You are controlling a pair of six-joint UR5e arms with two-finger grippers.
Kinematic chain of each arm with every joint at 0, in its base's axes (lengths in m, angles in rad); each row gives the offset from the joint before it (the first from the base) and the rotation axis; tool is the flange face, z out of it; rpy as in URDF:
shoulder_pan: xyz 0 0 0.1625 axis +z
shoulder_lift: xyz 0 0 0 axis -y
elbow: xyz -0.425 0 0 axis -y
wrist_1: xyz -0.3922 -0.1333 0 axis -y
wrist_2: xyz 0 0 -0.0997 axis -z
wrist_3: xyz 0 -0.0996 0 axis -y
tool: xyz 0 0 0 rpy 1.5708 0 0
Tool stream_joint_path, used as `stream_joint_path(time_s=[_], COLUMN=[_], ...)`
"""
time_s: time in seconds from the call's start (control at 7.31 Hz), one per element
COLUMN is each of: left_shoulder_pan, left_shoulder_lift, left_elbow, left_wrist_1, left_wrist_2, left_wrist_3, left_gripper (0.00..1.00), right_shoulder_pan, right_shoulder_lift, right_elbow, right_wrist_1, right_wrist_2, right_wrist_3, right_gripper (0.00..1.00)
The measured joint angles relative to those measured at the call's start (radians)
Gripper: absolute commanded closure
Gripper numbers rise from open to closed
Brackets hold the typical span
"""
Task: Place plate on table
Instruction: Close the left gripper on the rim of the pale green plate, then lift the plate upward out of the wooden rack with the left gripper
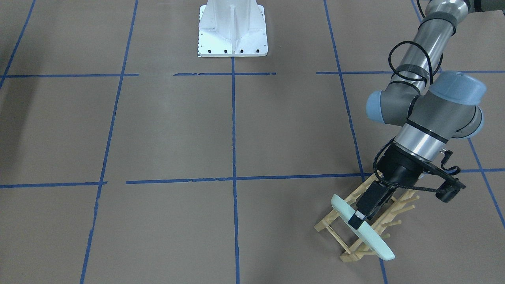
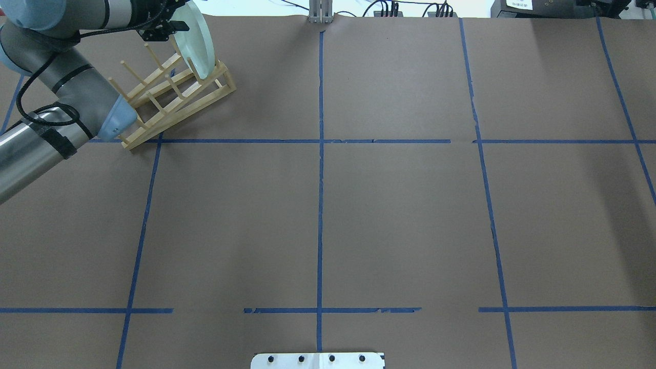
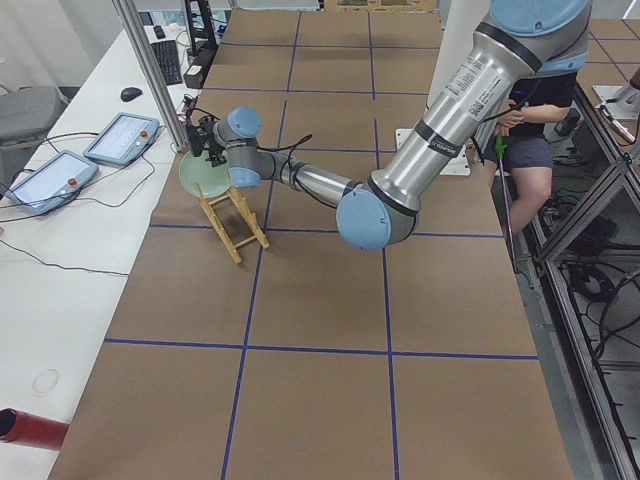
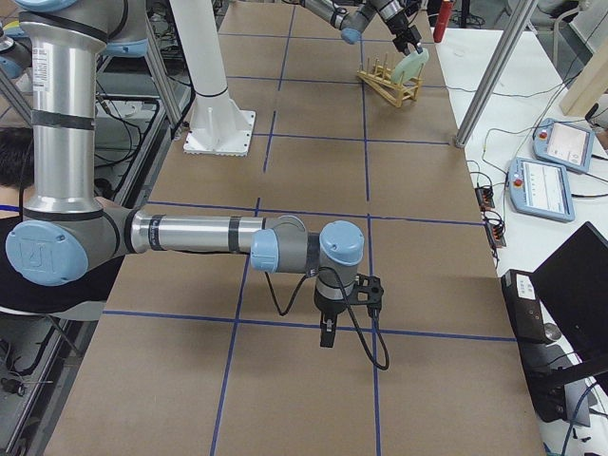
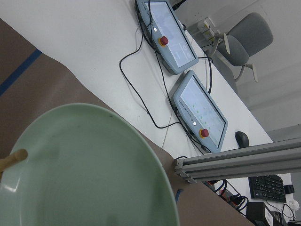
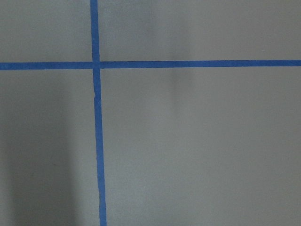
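Note:
The pale mint-green plate (image 1: 375, 240) stands on edge in the end slots of a light wooden peg rack (image 1: 342, 236) near the table's far left corner, as seen overhead (image 2: 201, 48). My left gripper (image 1: 358, 220) reaches down from above and is starting to close on the plate's upper rim. The lower left of the left wrist view is filled by the plate's face (image 5: 80, 169), with one rack peg at its left. The brown table (image 1: 177, 130) is crossed by blue tape lines. My right gripper (image 4: 327, 334) hangs low over the table far from the rack; I cannot tell whether it is open or shut.
The white robot base (image 1: 232, 31) sits at the table's middle edge. Two teach pendants (image 5: 197, 110) and an aluminium post (image 5: 235, 162) stand on the white bench just beyond the rack. A person (image 3: 535, 130) sits behind the robot.

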Motion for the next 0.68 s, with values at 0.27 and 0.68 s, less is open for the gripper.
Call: stream_joint_path(time_s=[0.27,0.68], left_shoulder_pan=[-0.001,-0.005], left_shoulder_lift=[-0.002,0.001], left_elbow=[0.006,0.005], left_wrist_1=[-0.014,-0.032], left_wrist_2=[0.001,-0.004], left_wrist_3=[0.008,0.027], left_gripper=[0.78,0.96], right_shoulder_pan=[0.000,0.000], right_shoulder_lift=[0.000,0.000], right_elbow=[0.000,0.000], right_wrist_1=[0.000,0.000], right_wrist_2=[0.000,0.000], right_wrist_3=[0.000,0.000], right_gripper=[0.00,0.00])
